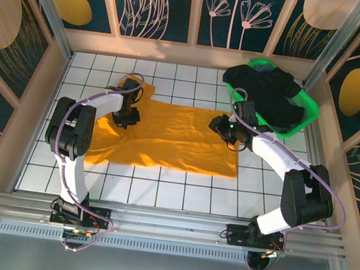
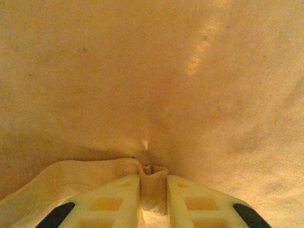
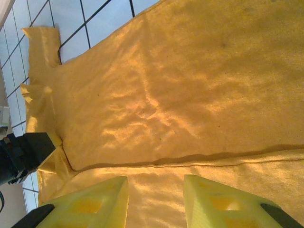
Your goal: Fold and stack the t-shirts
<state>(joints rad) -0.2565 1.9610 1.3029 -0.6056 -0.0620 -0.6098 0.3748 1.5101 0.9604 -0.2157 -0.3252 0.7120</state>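
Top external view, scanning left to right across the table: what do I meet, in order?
left gripper → mustard t-shirt spread flat → right gripper → black t-shirt, heaped in the green basket.

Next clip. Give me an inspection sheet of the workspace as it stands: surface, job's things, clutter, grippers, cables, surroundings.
Surface: white tiled table, no spills seen.
Job's things: mustard t-shirt spread across mid-table; black t-shirt heaped in the green basket at the far right, hanging over its rim.
Clutter: nothing seen.
Grippers: left gripper pinched shut on a fold of the mustard t-shirt; right gripper open, fingers apart over the shirt's right edge.
Cables: purple cables run along both arms, looping near the wrists.
Surroundings: dark floral wall panels on three sides; metal rail at the near edge.
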